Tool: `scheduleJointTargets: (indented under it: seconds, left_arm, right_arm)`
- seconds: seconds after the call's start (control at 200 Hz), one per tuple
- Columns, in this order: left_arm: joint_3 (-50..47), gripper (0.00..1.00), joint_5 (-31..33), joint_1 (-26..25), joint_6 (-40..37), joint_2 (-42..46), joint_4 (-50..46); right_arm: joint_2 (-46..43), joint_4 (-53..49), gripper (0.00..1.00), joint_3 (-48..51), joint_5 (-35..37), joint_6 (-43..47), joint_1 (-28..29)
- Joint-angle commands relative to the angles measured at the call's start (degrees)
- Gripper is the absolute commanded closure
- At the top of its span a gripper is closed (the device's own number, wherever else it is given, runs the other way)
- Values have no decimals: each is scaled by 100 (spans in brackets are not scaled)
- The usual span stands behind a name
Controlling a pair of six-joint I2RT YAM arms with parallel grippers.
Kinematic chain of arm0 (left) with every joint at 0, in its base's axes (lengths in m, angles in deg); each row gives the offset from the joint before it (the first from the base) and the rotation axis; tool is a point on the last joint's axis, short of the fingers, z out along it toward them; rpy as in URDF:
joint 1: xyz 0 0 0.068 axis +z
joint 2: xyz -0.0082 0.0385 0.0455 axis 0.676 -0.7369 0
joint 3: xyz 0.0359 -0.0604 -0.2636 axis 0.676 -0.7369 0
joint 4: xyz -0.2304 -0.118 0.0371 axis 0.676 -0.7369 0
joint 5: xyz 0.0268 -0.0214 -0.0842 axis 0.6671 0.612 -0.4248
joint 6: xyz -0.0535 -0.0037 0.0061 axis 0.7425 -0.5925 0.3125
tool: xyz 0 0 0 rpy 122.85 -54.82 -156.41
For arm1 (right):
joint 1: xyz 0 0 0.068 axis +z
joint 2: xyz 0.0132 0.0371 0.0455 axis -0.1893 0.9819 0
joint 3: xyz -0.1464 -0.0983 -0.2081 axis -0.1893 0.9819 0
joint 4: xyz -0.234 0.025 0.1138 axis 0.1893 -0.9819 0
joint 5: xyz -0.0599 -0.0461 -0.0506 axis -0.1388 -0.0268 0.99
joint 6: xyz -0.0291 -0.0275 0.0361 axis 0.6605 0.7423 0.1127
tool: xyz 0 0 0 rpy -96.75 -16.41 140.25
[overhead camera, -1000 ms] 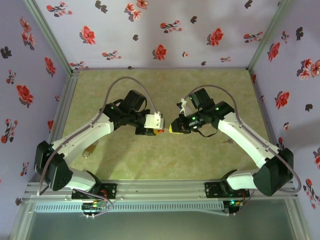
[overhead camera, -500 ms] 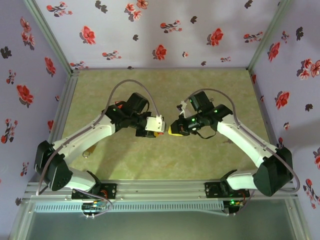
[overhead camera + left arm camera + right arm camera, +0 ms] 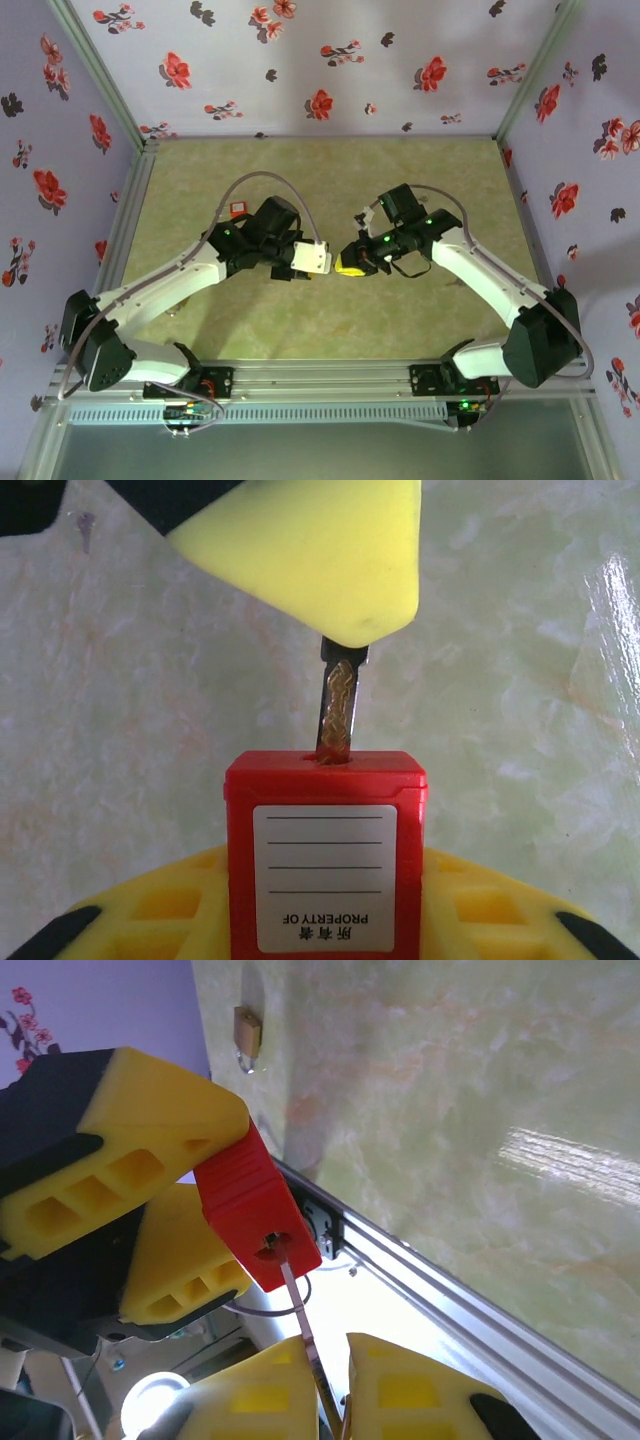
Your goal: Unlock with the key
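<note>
my left gripper (image 3: 311, 258) clamps the red plastic padlock with the white label (image 3: 325, 865) above the table, my right gripper (image 3: 335, 1400) pinches the slim brass key (image 3: 338, 708), partly inserted; next, i judge, seat it fully, then twist.

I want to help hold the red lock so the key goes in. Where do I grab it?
Grab the lock by the two sides beside its label, low on the body, coming from the end away from the keyhole. It's a straight-sided block, so those sides pinch steadily, and the keyhole end is left free for the key. The left gripper holds it that way.
</note>
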Motion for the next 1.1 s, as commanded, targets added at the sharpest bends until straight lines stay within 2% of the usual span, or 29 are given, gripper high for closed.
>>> scheduleJointTargets:
  seconds: [0.0,0.135,0.255,0.475,0.65,0.765,0.895,0.97,1.095]
  left_arm:
    - [228,100,-1095,-359,248,359,1412]
    - [69,100,-1183,-375,316,480,1371]
    - [-132,100,-1250,-369,735,606,1883]
    - [-11,100,-1883,-346,1168,447,2096]
    - [-11,100,-2024,-350,1189,341,2275]
    - [89,100,-2144,-363,1203,310,2385]
    - [551,100,-2243,-574,772,45,1665]
    - [506,100,-2240,-651,803,5,1871]
    - [555,100,-2093,-790,1030,-144,2162]
  right_arm:
    - [124,684,100,2,-421,-103,-5]
    - [184,255,100,-313,-560,83,-101]
    - [148,342,100,-417,-649,-93,-34]
    - [387,-1670,100,-1176,-177,1402,60]
    - [533,-2329,100,-1642,-1,1798,154]
    - [505,-2389,100,-1581,-48,1874,163]
    - [537,-2905,100,-1866,271,2419,172]
    - [635,-3023,100,-1999,277,2415,181]
    - [565,-2615,100,-1863,497,2115,374]
